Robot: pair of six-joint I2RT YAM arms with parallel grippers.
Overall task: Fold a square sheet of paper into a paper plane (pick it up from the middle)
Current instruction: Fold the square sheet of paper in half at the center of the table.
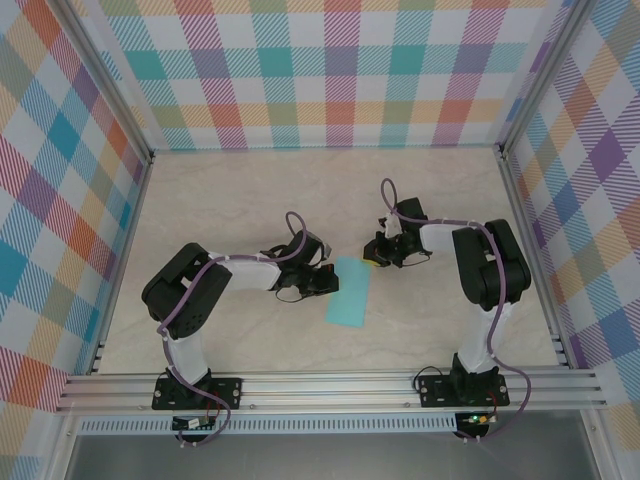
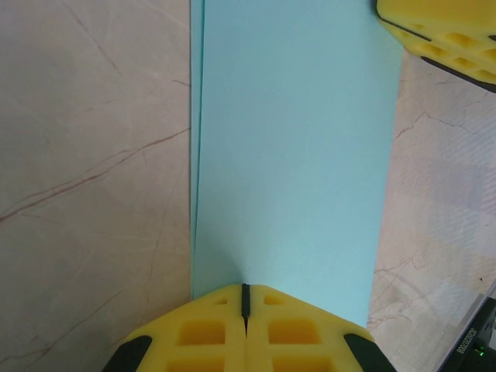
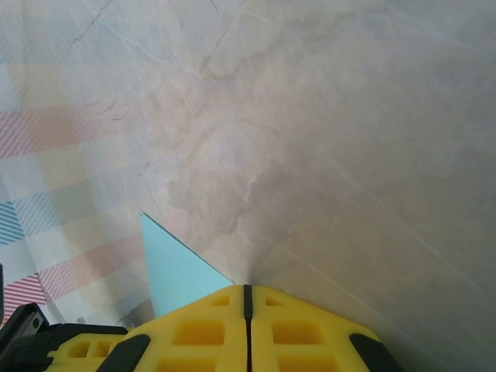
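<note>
Plaid walls (image 1: pixel 300 70) ring a pale marble counter (image 1: pixel 230 190). The paper (image 1: pixel 350 291), a folded cyan strip, lies flat at frame centre in the top view, between both arms. The left jaws are pressed together at its left edge. The right jaws, likewise pressed together, sit beside its upper right corner.

A pale marbled counter (image 1: pixel 250 200) spreads between pastel plaid walls (image 1: pixel 330 70) on the left, far and right sides; a ribbed aluminium rail (image 1: pixel 330 385) runs along its near edge.
</note>
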